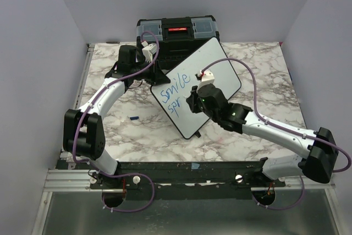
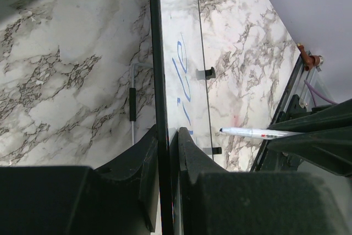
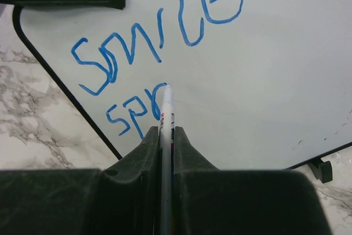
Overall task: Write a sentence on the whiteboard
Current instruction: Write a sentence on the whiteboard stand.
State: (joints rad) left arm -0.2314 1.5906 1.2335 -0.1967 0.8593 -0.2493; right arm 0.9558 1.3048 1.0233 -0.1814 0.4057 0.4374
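Far toolbox [image 1: 176, 39] shut. On the whiteboard [image 1: 223, 75], blue sentence [image 3: 159, 26] reads "Smile spr"; left hand [image 2: 166, 133] clamps its edge, right hand [image 3: 166, 131] pinches a marker [image 3: 166, 103].

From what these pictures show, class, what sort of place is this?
Likely a robotics lab test cell: plain walls box in a marble-patterned table, the left arm and right arm are bolted to its near edge, and a black toolbox sits behind.
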